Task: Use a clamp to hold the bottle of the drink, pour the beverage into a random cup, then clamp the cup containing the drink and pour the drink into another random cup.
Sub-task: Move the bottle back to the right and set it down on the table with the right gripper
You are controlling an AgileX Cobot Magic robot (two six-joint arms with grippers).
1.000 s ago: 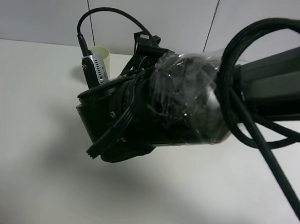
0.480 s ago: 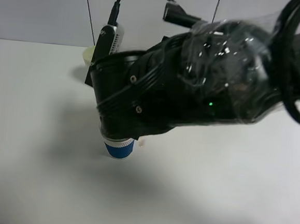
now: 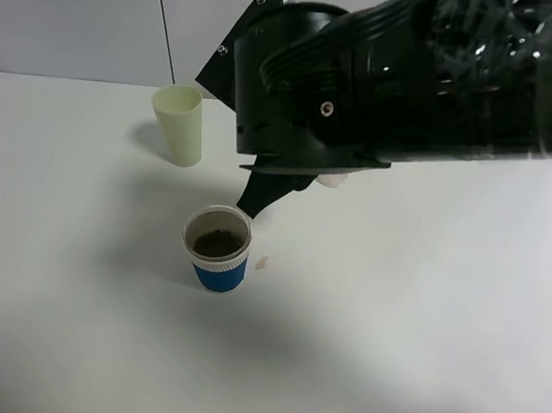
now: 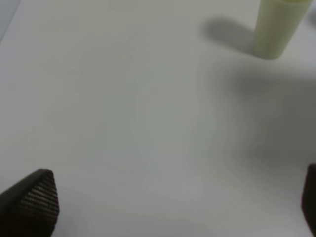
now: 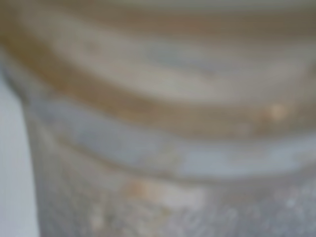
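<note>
The cup containing the drink (image 3: 217, 250), white with a blue band, stands mid-table with dark brown beverage (image 3: 217, 243) inside. Behind it to the left stands the tall pale yellow-green cup (image 3: 179, 124), also seen from the left wrist (image 4: 276, 27). My right arm (image 3: 391, 82) looms close to the camera, above and right of the banded cup; one dark tip (image 3: 261, 194) hangs below it. The bottle (image 5: 158, 123) fills the right wrist view as a blur of clear plastic with brownish tint, and the right clamp is shut on it. My left gripper (image 4: 170, 207) is open over bare table.
The white table (image 3: 56, 323) runs back to a pale wall. A small pale speck (image 3: 263, 261) lies just right of the banded cup. The right arm's shadow falls around both cups.
The right arm has swung up and to the right in the high view. This has uncovered the banded cup and the whole yellow-green cup.
</note>
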